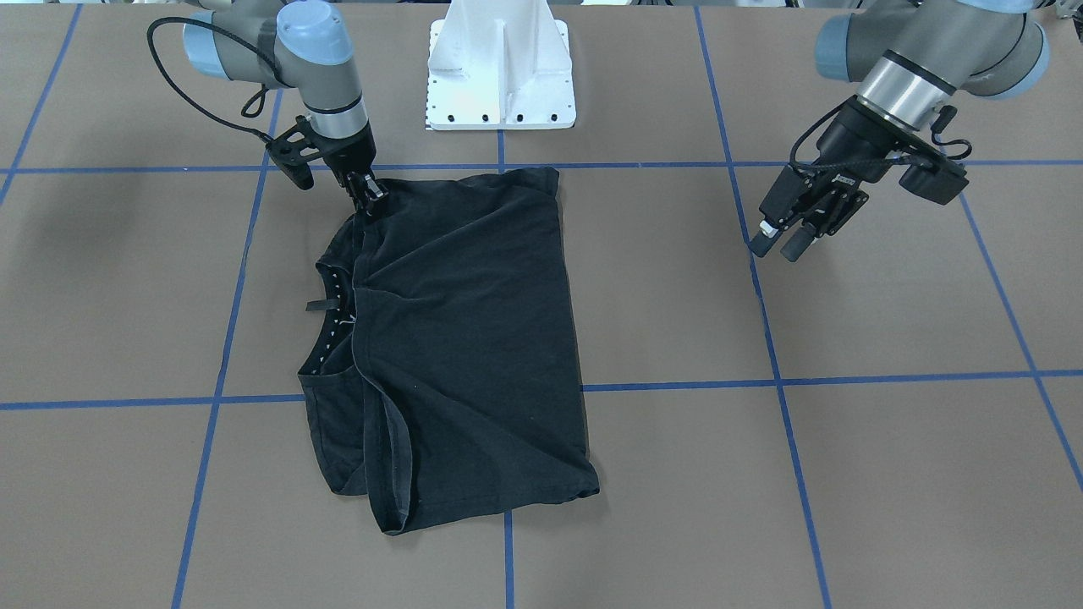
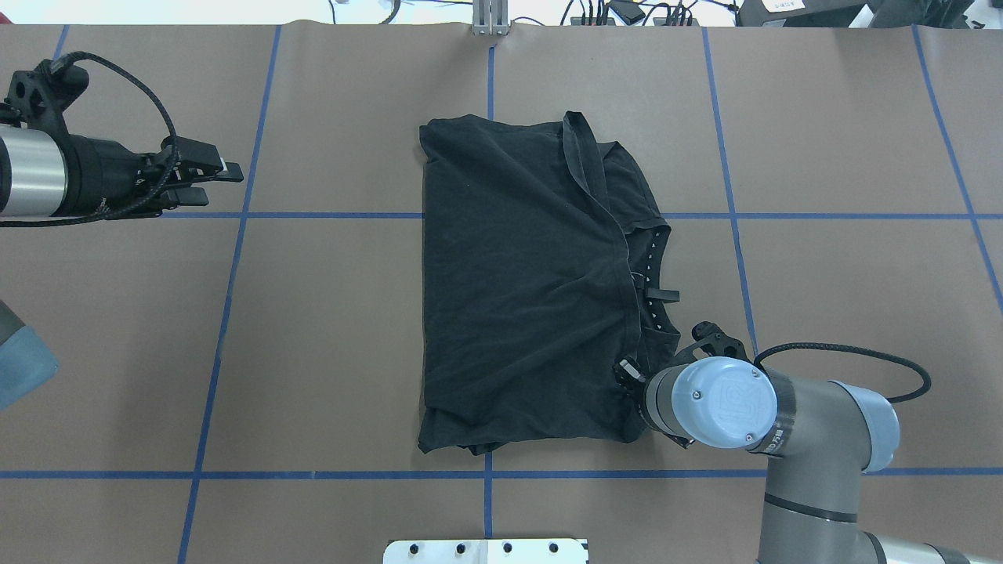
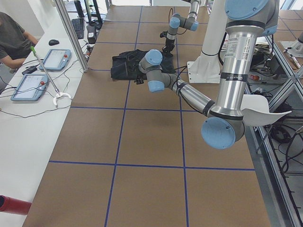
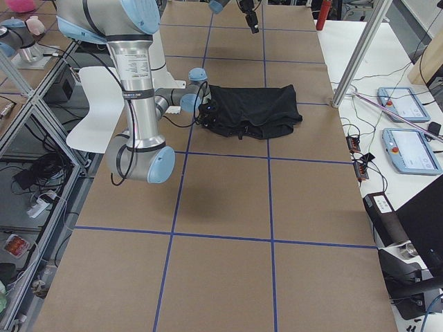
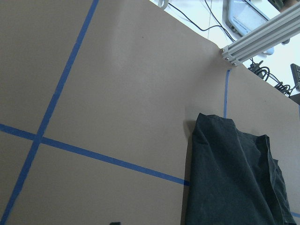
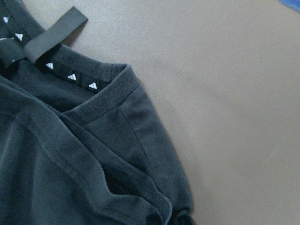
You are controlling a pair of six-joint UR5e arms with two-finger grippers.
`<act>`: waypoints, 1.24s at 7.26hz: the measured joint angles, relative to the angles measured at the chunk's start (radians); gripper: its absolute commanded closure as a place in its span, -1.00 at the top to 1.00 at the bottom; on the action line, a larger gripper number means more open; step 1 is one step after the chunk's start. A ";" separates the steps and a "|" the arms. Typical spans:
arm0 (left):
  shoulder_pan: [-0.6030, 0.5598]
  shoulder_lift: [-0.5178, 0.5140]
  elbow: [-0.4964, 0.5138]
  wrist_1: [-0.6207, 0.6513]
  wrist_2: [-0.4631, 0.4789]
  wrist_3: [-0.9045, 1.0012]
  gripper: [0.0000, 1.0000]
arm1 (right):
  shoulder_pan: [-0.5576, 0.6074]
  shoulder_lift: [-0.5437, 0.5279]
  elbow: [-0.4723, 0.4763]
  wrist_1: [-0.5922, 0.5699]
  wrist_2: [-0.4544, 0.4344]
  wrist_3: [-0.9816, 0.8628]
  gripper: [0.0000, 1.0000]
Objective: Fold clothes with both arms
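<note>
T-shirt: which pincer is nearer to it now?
Right. The right pincer sits on the T-shirt's corner beside the collar; the left pincer hovers off its far side, apart from it.

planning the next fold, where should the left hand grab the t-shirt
Probably the far end of the folded-over hem of the T-shirt, mirroring the right hand at its near end; come from above on the far side, since that loose edge stands raised.

A robotics lab: teach pendants (image 3: 29, 86), aluminium post (image 3: 71, 33), tape-gridded table (image 1: 677, 296).
</note>
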 measured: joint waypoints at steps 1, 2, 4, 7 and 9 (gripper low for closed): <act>0.000 0.000 0.000 0.000 0.000 0.000 0.42 | 0.001 0.000 0.002 0.000 0.001 -0.001 -1.00; 0.000 0.001 -0.001 0.000 0.000 0.000 0.42 | 0.003 0.000 0.005 0.000 0.004 -0.004 -1.00; 0.000 0.001 -0.001 0.000 0.000 0.000 0.42 | 0.010 -0.009 0.037 -0.007 0.020 -0.008 -1.00; 0.004 -0.002 -0.006 -0.002 0.008 -0.030 0.43 | 0.013 -0.038 0.082 -0.015 0.067 -0.009 -1.00; 0.068 -0.003 -0.049 -0.010 0.082 -0.209 0.43 | 0.014 -0.041 0.091 -0.015 0.084 -0.009 -1.00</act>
